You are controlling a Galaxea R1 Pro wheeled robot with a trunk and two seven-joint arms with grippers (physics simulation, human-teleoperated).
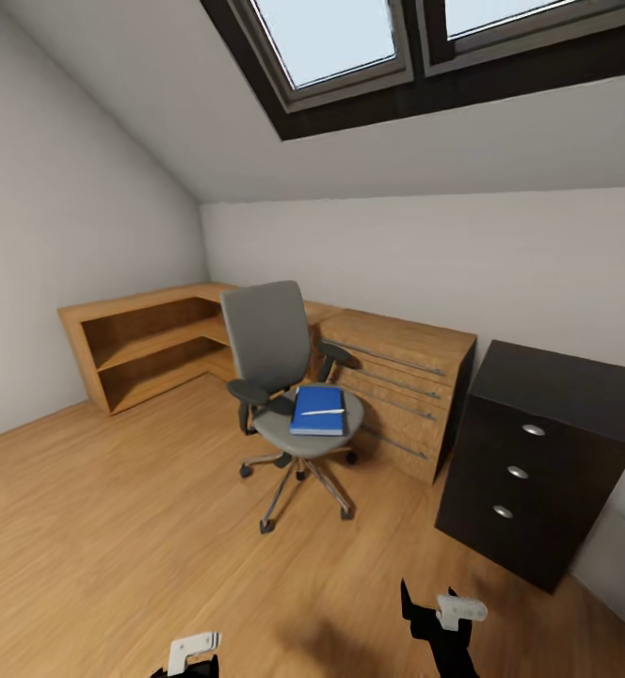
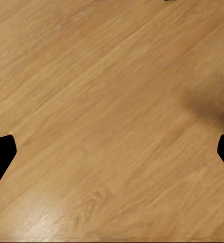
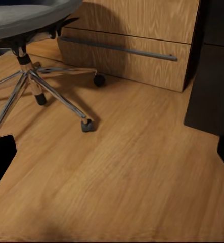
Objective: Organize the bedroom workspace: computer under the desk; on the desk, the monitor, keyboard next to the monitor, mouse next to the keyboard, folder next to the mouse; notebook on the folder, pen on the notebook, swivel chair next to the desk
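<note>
Both arms hang low over the wood floor: left gripper and right gripper point down, jaws released, empty. Swivel chair stands ahead beside the wooden dresser, blue notebook and pen on its seat. Black desk at right.

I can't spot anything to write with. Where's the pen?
In the head view, the pen lies on a blue notebook on the swivel chair seat, mid-room, just before the wooden dresser.

Grey cloth swivel chair (chrome base) on smooth wood floor.
</note>
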